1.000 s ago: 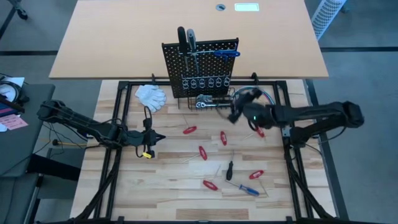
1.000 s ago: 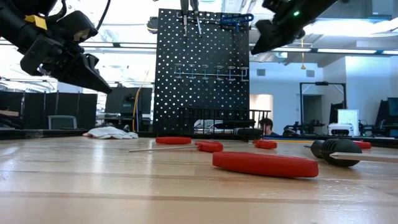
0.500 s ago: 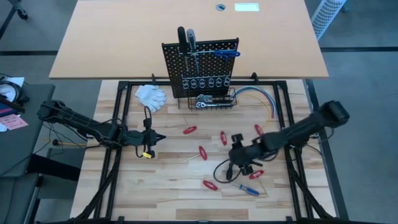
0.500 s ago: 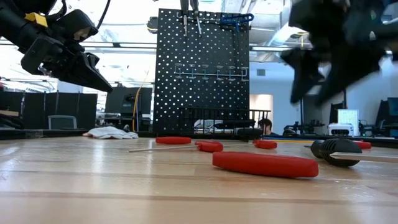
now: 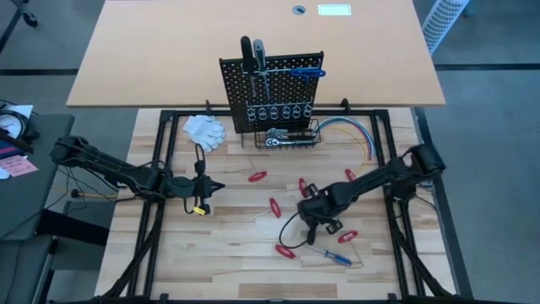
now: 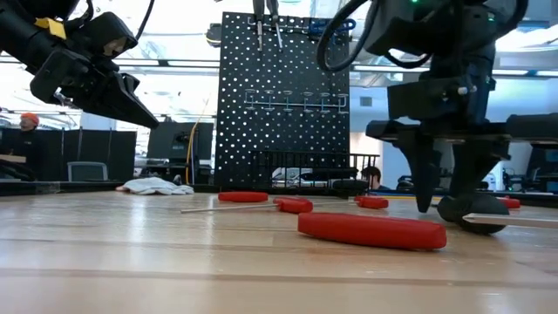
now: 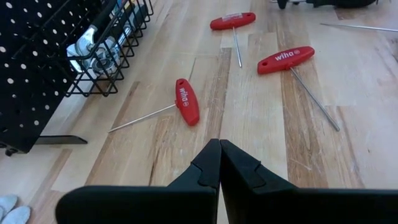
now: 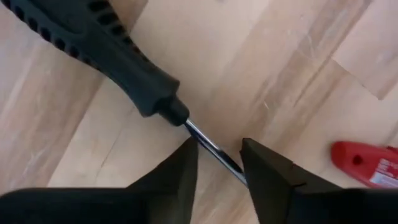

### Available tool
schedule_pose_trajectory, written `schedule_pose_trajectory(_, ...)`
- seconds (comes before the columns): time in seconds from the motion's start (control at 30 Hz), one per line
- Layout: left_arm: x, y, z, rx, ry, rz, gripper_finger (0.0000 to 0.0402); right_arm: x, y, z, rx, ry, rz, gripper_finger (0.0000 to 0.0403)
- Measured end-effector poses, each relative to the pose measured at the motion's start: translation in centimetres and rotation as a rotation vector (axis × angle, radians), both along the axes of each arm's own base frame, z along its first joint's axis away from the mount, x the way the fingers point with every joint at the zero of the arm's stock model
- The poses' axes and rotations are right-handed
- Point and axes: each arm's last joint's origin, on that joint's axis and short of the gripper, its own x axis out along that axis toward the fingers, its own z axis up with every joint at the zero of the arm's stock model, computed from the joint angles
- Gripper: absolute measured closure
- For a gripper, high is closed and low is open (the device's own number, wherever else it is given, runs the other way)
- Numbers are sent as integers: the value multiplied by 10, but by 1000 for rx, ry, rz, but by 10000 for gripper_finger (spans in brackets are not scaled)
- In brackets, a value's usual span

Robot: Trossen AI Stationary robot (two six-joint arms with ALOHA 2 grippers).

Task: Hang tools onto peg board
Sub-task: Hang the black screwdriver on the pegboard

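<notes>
The black peg board (image 5: 272, 89) stands upright at the table's far side. Black- and grey-handled screwdrivers and blue-handled pliers hang on it, and a chrome ratchet wrench (image 5: 278, 138) lies in its wire basket. A black-handled screwdriver (image 8: 106, 43) lies on the table and also shows in the low view (image 6: 471, 212). My right gripper (image 8: 219, 163) is open and points down, one finger on either side of the screwdriver's metal shaft (image 8: 208, 146), just past the handle. My left gripper (image 7: 219, 152) is shut and empty, above the table at its left (image 5: 218, 187).
Several red-handled tools lie about the table's middle (image 5: 257, 176) (image 5: 275, 207) (image 5: 285, 250) (image 5: 348, 236). A blue-handled screwdriver (image 5: 337, 257) lies near the front. White gloves (image 5: 205, 129) lie left of the board and a coloured cable bundle (image 5: 354, 131) right of it.
My right gripper has swung from beside the peg board's basket toward the table's near edge and down. It has tipped to point downward and now stands over the black-handled screwdriver's shaft.
</notes>
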Motion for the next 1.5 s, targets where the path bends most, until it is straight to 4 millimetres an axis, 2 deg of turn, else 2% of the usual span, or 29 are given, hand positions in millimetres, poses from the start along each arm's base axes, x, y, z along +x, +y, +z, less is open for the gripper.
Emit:
schedule_pose_trajectory(0.13,0,0,0,0,0,1,401,7,1,-2,25,27,-9,319)
schedule_pose_trajectory(0.27,0,0,-1,-3,6,2,402,10,1,1,67,14,-118,379)
schedule_pose_trajectory(0.37,-1,0,-1,-8,13,-2,401,11,2,7,124,-33,-215,393)
schedule_pose_trajectory(0.53,-1,0,-1,-8,13,-2,401,31,8,31,264,-356,-351,398)
schedule_pose_trajectory(0.63,-1,0,-1,-8,14,-2,401,47,4,48,324,-637,-364,399)
schedule_pose_trajectory(0.73,-1,0,-1,-9,12,-2,402,63,-14,67,293,-905,-402,401)
schedule_pose_trajectory(0.83,-1,0,-1,-9,12,-2,401,74,-47,95,282,-1158,-479,401)
schedule_pose_trajectory(0.97,-1,0,-1,-9,11,-2,401,81,-96,145,242,-1372,-576,400)
schedule_pose_trajectory(1.07,-1,0,-1,-6,12,-3,401,80,-123,186,175,-1484,-651,400)
schedule_pose_trajectory(1.13,-1,0,-1,-5,16,-4,401,77,-136,208,101,-1513,-730,400)
schedule_pose_trajectory(1.23,-1,0,-2,-4,23,-3,402,74,-152,229,-13,-1495,-850,400)
schedule_pose_trajectory(1.37,-1,0,-2,-5,21,-3,401,69,-168,244,-57,-1472,-983,400)
schedule_pose_trajectory(1.5,-1,0,-2,-4,19,-3,401,66,-177,249,-50,-1497,-1034,400)
